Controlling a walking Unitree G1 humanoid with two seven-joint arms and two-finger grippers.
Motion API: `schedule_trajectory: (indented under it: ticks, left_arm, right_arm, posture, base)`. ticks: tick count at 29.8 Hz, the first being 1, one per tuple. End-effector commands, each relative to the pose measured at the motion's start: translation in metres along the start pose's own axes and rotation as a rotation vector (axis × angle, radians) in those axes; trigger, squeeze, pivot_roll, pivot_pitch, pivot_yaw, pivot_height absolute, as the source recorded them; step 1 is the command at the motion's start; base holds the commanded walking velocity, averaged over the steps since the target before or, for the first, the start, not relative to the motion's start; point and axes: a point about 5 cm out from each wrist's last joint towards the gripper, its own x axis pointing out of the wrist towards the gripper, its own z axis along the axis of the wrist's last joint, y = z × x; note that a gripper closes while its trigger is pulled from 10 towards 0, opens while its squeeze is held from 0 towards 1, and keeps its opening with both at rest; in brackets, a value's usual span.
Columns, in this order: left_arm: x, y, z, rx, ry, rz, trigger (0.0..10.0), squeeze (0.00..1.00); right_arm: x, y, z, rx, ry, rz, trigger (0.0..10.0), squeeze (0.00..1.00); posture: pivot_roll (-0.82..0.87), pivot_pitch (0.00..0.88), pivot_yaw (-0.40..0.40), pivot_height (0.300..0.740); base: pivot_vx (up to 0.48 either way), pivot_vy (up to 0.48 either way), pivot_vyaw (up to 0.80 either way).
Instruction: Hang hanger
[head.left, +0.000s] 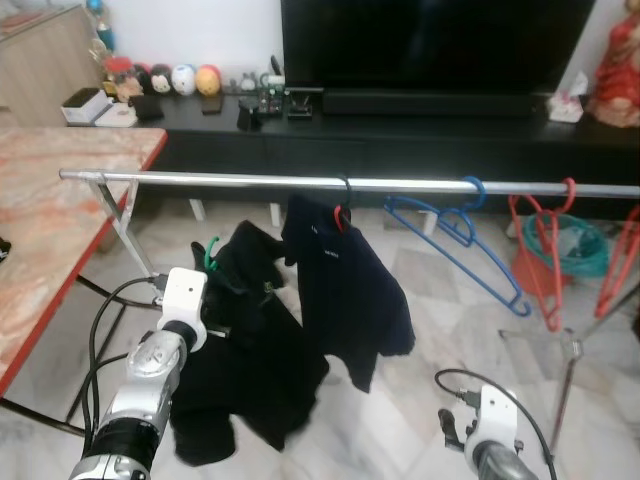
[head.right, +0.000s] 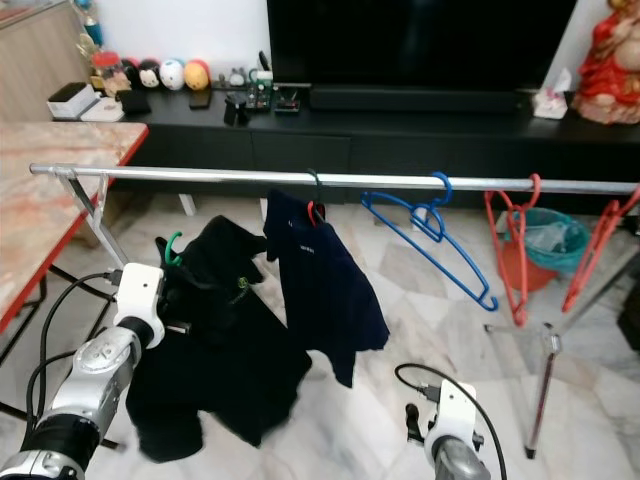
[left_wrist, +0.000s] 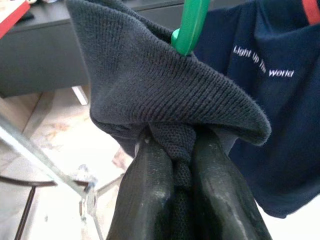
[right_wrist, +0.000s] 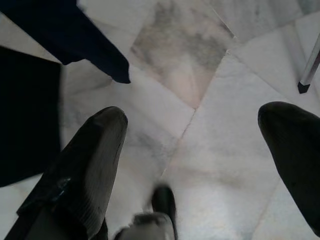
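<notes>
A black knit garment (head.left: 250, 340) on a green hanger (head.left: 210, 254) hangs below the silver rail (head.left: 250, 181), held up by my left arm. My left gripper (left_wrist: 182, 165) is shut on the garment's collar just under the green hook (left_wrist: 190, 25). A navy shirt (head.left: 345, 290) on a red and black hanger (head.left: 342, 212) hangs on the rail to the right of it. My right gripper (right_wrist: 200, 145) is open, low over the marble floor.
A blue hanger (head.left: 455, 235) and red hangers (head.left: 545, 250) hang further right on the rail. A marble-top table (head.left: 50, 210) stands at the left. A black TV bench (head.left: 400, 120) with small items runs behind. The rack's legs (head.left: 570, 370) stand on the floor.
</notes>
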Motion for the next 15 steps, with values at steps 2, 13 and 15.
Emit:
schedule_trajectory:
  ticks: [2,13,15]
  left_arm:
    - [0.006,-0.005,0.012,0.000,-0.043,-0.015,10.0,0.00]
    - [0.006,-0.008,0.012,0.011,-0.035,-0.071,10.0,0.00]
    - [0.005,-0.015,0.012,0.034,-0.040,-0.178,10.0,0.00]
  right_arm:
    - [-0.001,-0.009,-0.001,0.013,0.012,-0.024,10.0,0.00]
    - [-0.001,-0.008,-0.002,0.022,0.015,-0.027,10.0,0.00]
    - [-0.001,-0.007,-0.002,0.022,0.018,-0.024,10.0,0.00]
  posture:
    - [0.04,0.000,0.007,0.740]
    - [0.04,0.000,0.013,0.740]
    - [0.04,0.000,0.014,0.740]
  base:
    - [0.360,0.000,0.00]
    - [0.362,0.000,0.00]
    - [0.172,0.000,0.00]
